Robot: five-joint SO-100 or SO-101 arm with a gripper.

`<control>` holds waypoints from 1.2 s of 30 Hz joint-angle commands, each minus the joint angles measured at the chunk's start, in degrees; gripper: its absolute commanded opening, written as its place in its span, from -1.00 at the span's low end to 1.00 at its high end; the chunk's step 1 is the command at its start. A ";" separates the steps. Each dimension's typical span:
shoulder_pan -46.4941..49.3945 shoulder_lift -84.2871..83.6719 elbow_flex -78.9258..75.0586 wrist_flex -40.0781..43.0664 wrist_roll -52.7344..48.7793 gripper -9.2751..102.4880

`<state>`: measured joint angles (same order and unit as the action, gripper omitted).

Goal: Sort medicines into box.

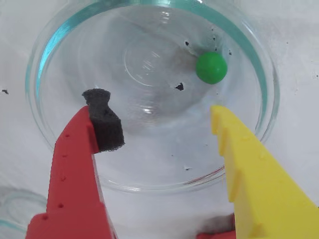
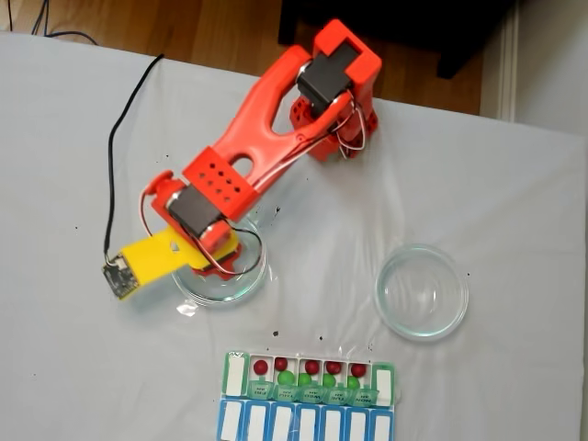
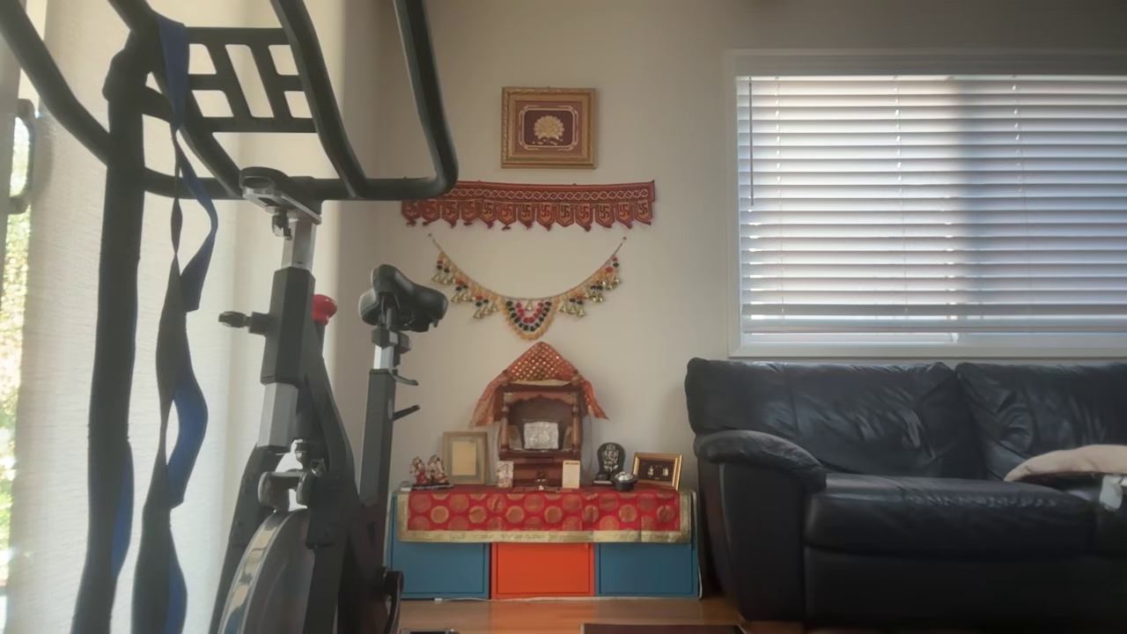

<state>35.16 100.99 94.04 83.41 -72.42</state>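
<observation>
In the wrist view my gripper [image 1: 157, 107] is open over a clear glass dish [image 1: 55, 45]. Its red finger [image 1: 75, 164] carries a black foam pad and its yellow finger [image 1: 249, 164] stands to the right. One bright green medicine ball [image 1: 211, 67] lies in the dish, just beyond the yellow fingertip, with nothing between the fingers. In the fixed view the red arm [image 2: 266, 119] reaches down over that left dish [image 2: 250, 278]. The box [image 2: 234, 378] lies at the near table edge with red medicines [image 2: 261, 367] and green medicines [image 2: 287, 377] in its open compartments.
A second glass dish [image 2: 423, 292] stands to the right of the arm with nothing in it. A black cable [image 2: 115, 147] runs along the table's left. Small dark specks dot the white cloth. The other view shows a living room with a sofa and an exercise bike.
</observation>
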 commanded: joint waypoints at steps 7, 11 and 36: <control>2.72 5.45 0.26 -1.05 -2.37 -0.14; 2.81 5.98 2.11 -1.41 -3.87 -0.14; 1.76 2.20 8.17 -9.23 -2.72 -0.20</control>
<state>37.18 102.04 102.22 75.23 -74.97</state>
